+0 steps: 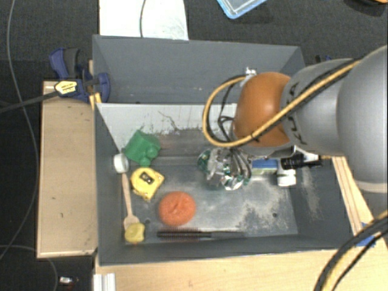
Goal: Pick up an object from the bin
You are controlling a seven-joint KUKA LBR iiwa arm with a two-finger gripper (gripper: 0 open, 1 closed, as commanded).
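Bin [182, 71] grey, floor scuffed pale. Green block [142, 147] at 10 o'clock; yellow tape measure [147, 183], black centre, at 9; orange-red ball [177, 208] at 7; black rod [194, 235] at 6. Wrist cover [260, 111] orange.

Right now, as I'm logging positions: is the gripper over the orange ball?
No, the gripper sits in the middle of the bin, and the orange ball lies apart from it.

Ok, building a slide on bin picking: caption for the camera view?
Gripper low in the grey bin, right of a green toy, yellow tape measure and orange ball.
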